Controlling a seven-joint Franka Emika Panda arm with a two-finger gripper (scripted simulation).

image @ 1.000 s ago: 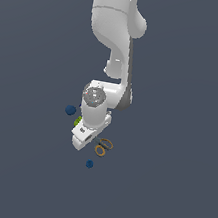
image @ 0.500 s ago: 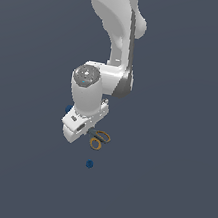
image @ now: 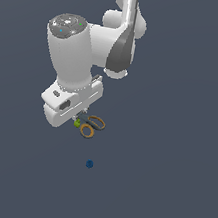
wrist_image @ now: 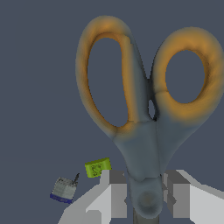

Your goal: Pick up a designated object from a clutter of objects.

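Since half a second ago the arm has come up toward the exterior camera, its wrist and hand now looming much larger, and the scissors (image: 92, 125) have come up with it. From the exterior view, the gripper (image: 80, 116) hangs under the white hand with the scissors' two orange loop handles jutting out to the exterior view's right; a bit of the lime-green block (image: 77, 122) peeks out just beside the fingers, and one dark blue ball (image: 89, 164) lies alone on the dark grey floor (image: 169, 182), well apart from the hand. Seen by the wrist camera, the gripper (wrist_image: 147, 199) is clenched on the scissors (wrist_image: 144, 113) at the grey pivot, one finger (wrist_image: 114, 192) pressed against each side, handles pointing away from the hand. Down on the floor (wrist_image: 35, 87) sit the lime-green block (wrist_image: 98, 167) and, near it, a small grey-blue boxy piece (wrist_image: 64, 190).
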